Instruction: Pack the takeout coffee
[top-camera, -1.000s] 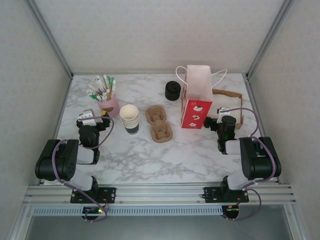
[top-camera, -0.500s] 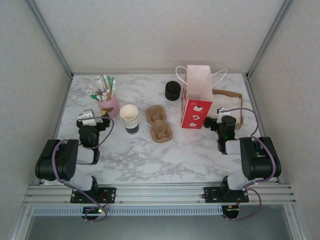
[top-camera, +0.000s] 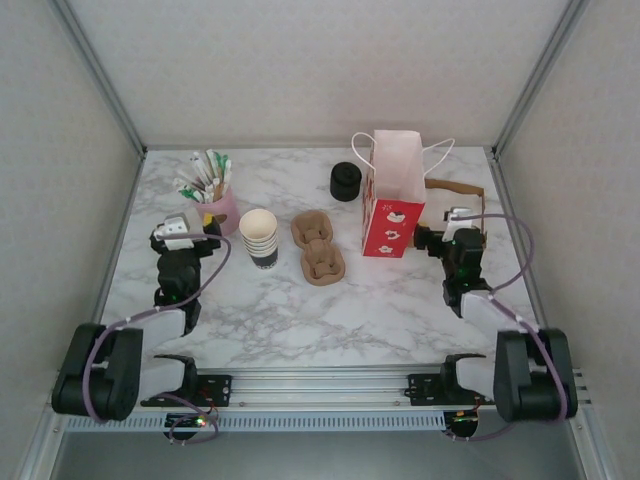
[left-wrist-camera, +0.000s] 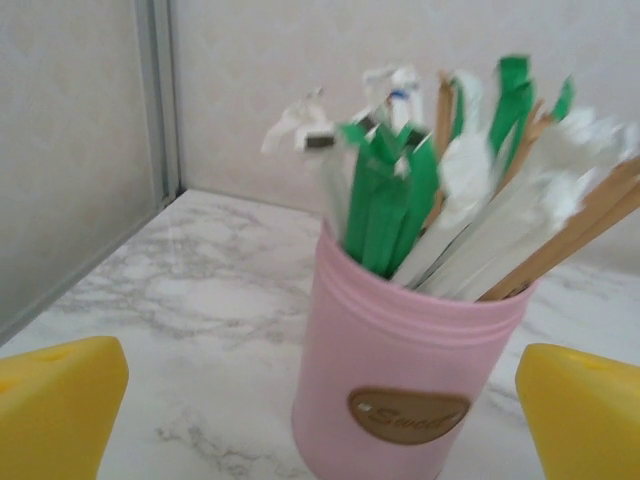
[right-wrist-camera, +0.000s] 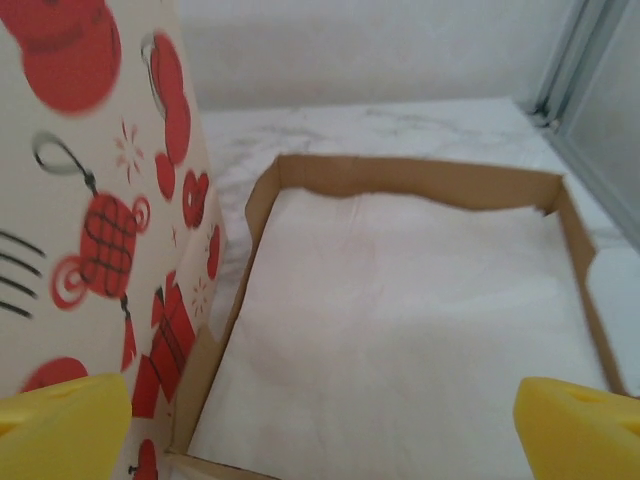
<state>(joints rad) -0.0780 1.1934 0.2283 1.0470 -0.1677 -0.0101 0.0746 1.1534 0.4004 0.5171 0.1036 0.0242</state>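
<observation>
The marble table (top-camera: 380, 300) has its goods ranged in a row across the middle, I judge so that either arm can reach forward to them; the near strip by the bases is bare room for swinging. The printed paper bag (top-camera: 393, 200) stands upright with its mouth open, just to the left of the right gripper (top-camera: 455, 236), ready for loading from above. Its handles and tall walls are the edges to mind. A shallow cardboard box (right-wrist-camera: 430, 186) lies flat ahead of and below that gripper, close by the bag and the right frame, so room there is tight. The pulp carriers (top-camera: 320, 248) sit well to its left, between the arms. The stack of cups (top-camera: 260, 238), from which I judge the coffee's cup must come, stands to the right of the left gripper (top-camera: 188, 238) with free marble around it. The pink pot (left-wrist-camera: 400, 370) of sticks and sachets is just ahead of that gripper, apart from its fingers (left-wrist-camera: 60, 410). The stack of black lids (top-camera: 345, 181), the likely source of the lid, is far ahead and left of the right gripper. Both grippers are spread wide and hold nothing
</observation>
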